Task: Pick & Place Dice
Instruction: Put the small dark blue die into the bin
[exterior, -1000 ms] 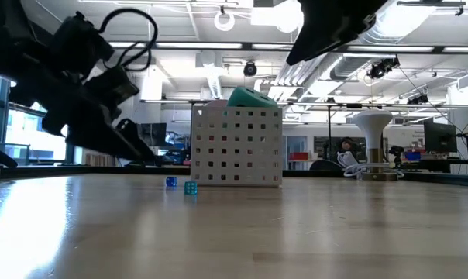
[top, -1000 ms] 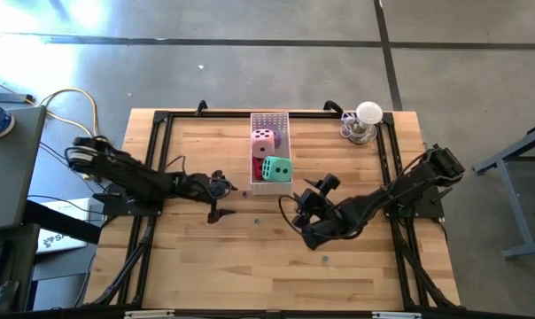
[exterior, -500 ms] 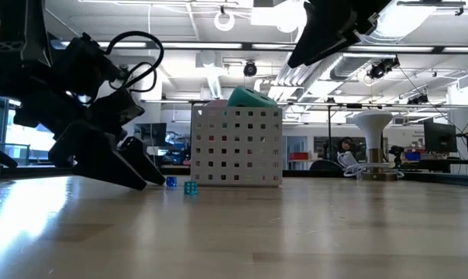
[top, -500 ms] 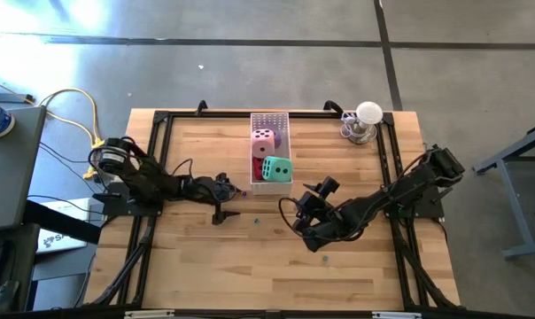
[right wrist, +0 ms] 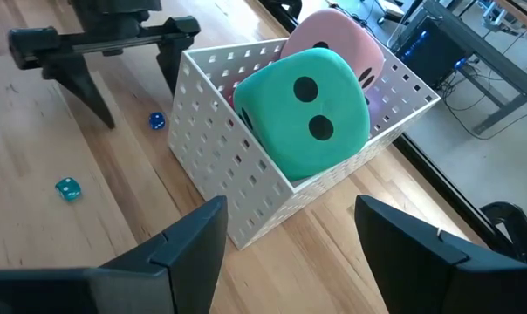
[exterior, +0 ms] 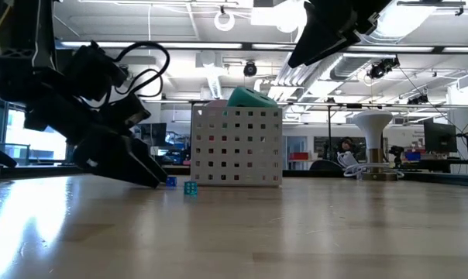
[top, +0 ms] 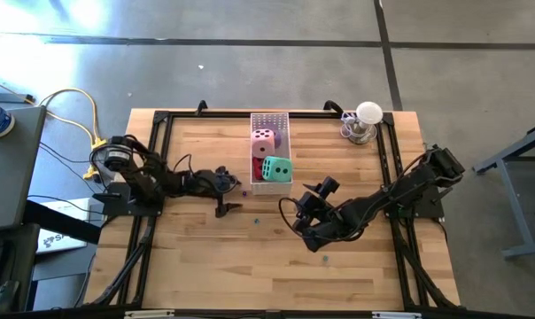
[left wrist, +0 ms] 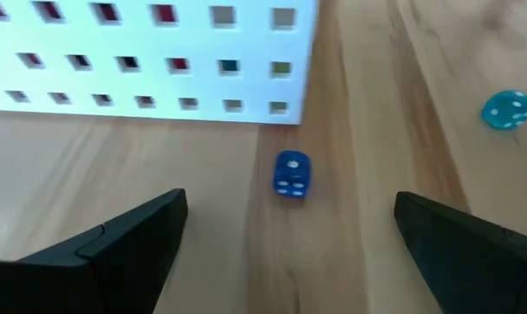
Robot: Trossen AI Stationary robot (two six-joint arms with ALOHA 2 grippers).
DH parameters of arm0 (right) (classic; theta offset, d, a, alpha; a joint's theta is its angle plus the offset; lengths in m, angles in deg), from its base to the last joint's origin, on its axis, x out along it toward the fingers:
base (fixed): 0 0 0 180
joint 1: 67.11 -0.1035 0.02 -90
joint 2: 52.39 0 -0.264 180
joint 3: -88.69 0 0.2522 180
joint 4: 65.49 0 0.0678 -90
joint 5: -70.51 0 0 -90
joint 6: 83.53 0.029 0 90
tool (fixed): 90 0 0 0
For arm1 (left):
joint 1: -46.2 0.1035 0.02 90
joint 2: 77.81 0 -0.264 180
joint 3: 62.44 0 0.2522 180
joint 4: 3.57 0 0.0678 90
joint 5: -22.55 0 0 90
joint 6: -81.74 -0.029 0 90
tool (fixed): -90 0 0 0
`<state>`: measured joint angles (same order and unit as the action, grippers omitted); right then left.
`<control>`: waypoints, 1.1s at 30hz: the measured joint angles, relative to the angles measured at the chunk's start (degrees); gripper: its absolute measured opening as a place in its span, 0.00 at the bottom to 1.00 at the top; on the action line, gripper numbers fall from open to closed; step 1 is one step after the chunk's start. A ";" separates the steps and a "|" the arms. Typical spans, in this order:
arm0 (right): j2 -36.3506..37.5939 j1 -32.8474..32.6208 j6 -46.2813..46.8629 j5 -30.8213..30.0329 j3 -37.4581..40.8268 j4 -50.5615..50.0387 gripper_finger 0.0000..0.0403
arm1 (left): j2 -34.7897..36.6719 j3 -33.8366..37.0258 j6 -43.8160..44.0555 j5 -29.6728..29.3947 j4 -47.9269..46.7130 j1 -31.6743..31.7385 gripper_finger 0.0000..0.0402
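A white perforated tray [top: 269, 124] holds the pink die [top: 264, 140], the green die [top: 275, 169] and a sliver of the red die [top: 257, 166]; the purple die shows beside the pink one. The right wrist view shows the green die [right wrist: 307, 113] resting on top, the pink die [right wrist: 338, 39] behind it. My left gripper [top: 228, 190] is open and low over the table left of the tray, with a tiny blue die [left wrist: 291, 174] lying on the wood between and ahead of its fingers. My right gripper [top: 305, 206] is open and hovers right of the tray's near end.
A tiny teal die [top: 256, 221] lies near the blue one and shows again as the teal die [exterior: 190, 188] in the low view. Another small die [top: 325, 259] lies nearer the table's near edge. A white lamp-like object [top: 365, 121] stands at the far right corner. Black frame rails line the table's sides.
My left gripper has moved toward the table's right, toward the tiny blue die and the tray, and has come down close to the table top. The left arm's base has turned with it. The dice and the tray have stayed put.
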<state>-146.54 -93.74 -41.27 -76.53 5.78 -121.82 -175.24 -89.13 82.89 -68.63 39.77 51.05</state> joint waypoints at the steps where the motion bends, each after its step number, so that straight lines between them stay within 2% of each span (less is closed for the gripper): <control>1: 0.00 0.01 -0.02 0.00 0.00 0.00 0.61 | 0.00 0.00 -0.09 0.50 0.06 0.41 1.00; 6: 0.00 0.11 -0.08 -0.01 0.00 0.03 0.61 | 0.00 0.00 -0.30 3.89 0.29 1.58 1.00; 33: -0.02 0.13 -0.22 0.01 0.00 0.13 0.61 | 0.00 -0.09 -2.64 4.32 1.42 1.33 0.92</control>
<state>-146.56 -93.61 -41.49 -76.52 5.78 -121.69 -175.24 -89.22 80.25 -64.31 41.19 52.38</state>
